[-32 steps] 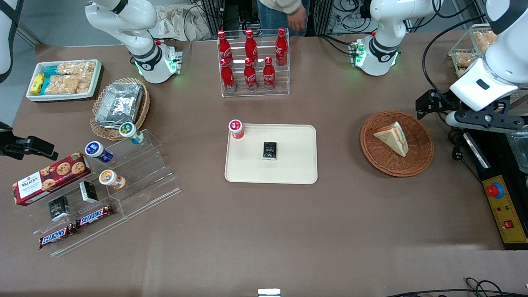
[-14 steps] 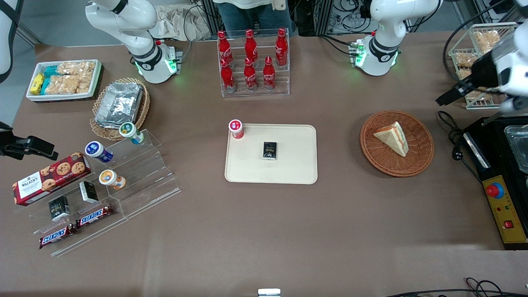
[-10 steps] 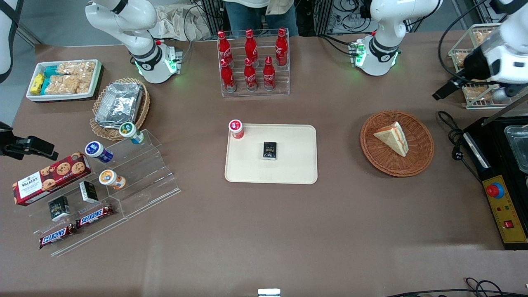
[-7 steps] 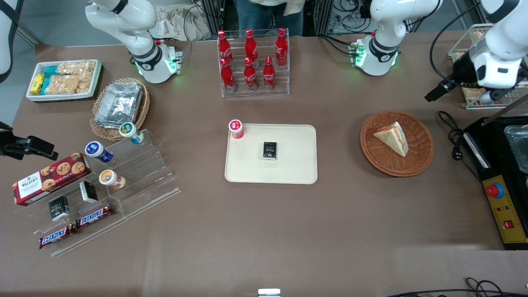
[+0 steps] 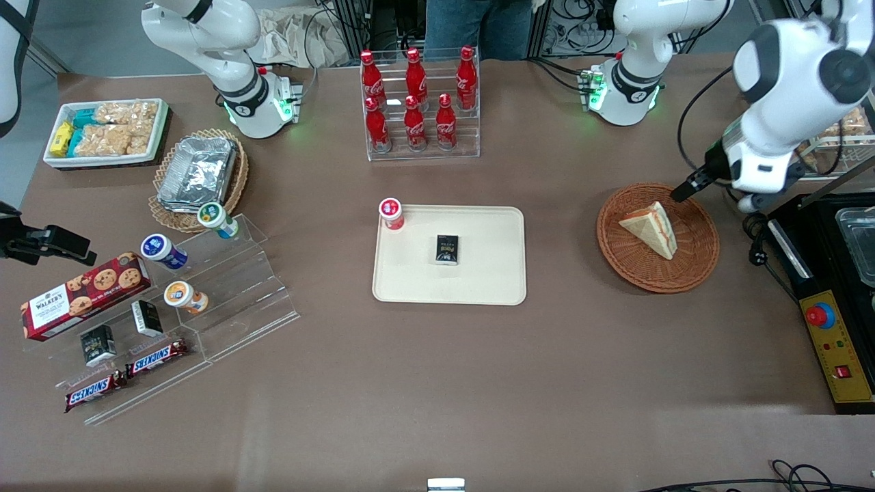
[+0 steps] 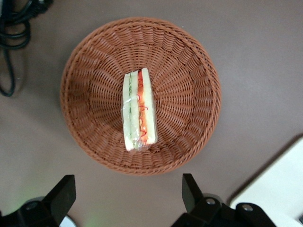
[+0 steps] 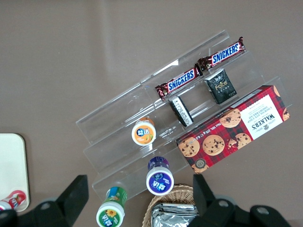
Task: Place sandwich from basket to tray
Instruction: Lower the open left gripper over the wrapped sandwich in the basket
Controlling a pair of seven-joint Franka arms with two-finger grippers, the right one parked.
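Observation:
The sandwich [image 5: 651, 227], a white wedge with orange filling, lies in the round reddish-brown wicker basket [image 5: 704, 263]. From the wrist it stands on its cut edge [image 6: 138, 109] in the middle of the basket [image 6: 189, 75]. My gripper [image 5: 685, 189] hovers over the basket's rim, on the side farther from the front camera. It is open [image 6: 127, 198], its black fingers [image 6: 191, 191] spread wide with only bare table between them. The cream tray [image 5: 485, 283] lies mid-table, holding a small black box [image 5: 447, 249] and a red-capped cup [image 5: 391, 212] at one corner.
A rack of cola bottles [image 5: 417, 102] stands farther from the camera than the tray. Beside the basket, at the working arm's end, sit a black appliance with a yellow control panel [image 5: 837, 348], a black cable [image 5: 755, 239] and a wire snack basket [image 5: 837, 133].
The arm has come down and across from above the table by the black appliance to above the wicker basket's rim. The sandwich and basket have not moved.

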